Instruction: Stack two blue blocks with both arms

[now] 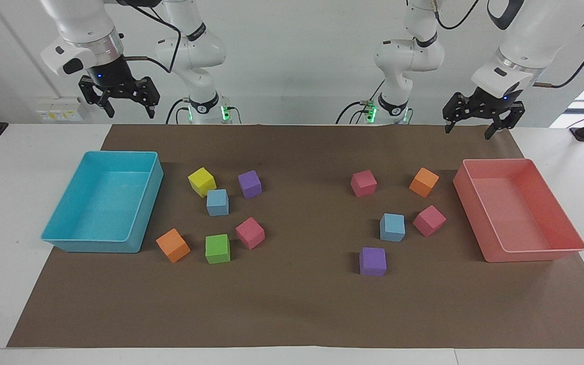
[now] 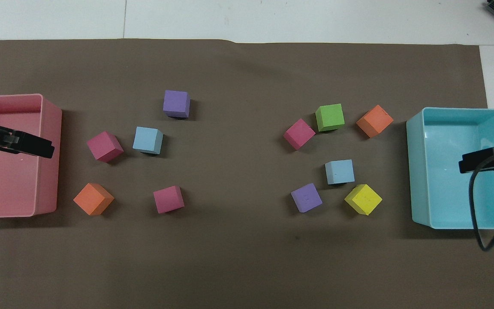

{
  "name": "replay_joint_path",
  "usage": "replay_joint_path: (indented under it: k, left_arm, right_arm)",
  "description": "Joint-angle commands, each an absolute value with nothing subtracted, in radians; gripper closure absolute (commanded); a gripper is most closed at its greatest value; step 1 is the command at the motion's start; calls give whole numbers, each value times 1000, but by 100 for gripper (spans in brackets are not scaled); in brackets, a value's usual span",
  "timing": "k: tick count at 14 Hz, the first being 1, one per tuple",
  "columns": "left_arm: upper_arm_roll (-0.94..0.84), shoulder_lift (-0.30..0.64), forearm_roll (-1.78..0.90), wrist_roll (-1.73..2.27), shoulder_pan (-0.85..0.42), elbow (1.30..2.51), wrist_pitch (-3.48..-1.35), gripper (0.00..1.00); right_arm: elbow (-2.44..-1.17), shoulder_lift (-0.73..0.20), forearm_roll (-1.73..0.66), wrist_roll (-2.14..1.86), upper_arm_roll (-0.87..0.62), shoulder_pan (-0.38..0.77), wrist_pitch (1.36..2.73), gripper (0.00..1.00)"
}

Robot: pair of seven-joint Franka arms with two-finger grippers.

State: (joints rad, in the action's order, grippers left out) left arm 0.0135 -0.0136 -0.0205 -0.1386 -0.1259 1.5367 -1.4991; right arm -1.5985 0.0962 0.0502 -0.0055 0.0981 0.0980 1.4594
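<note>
Two small sky-blue foam cubes sit apart on the brown-papered tabletop [image 1: 297, 304]: one [image 1: 217, 202] beside a yellow foam cube [image 1: 202, 181], one [image 1: 392, 227] beside a pink foam cube [image 1: 429, 220]. Left end effector [image 1: 468, 128] and right end effector [image 1: 127, 107] hang raised, fingers spread, empty.

You have 2 sky-blue foam cubes flat on the brown mat, well apart: one blue block [image 1: 217, 202] beside the yellow cube [image 1: 202, 181], the other blue block [image 1: 392, 227] beside a pink cube [image 1: 429, 220].
</note>
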Motion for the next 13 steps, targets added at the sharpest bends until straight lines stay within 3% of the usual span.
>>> replay_joint_path:
  k: [1,13]
  left_arm:
    - [20,-21,-15,-135,-135,1534,-1502,0]
    - [18,-21,-15,-150,-138,1537,-1503,0]
  right_arm:
    - [-1629,123,57,-26,91,87,1460,0]
    - [-1631,124,57,-26,91,87,1460,0]
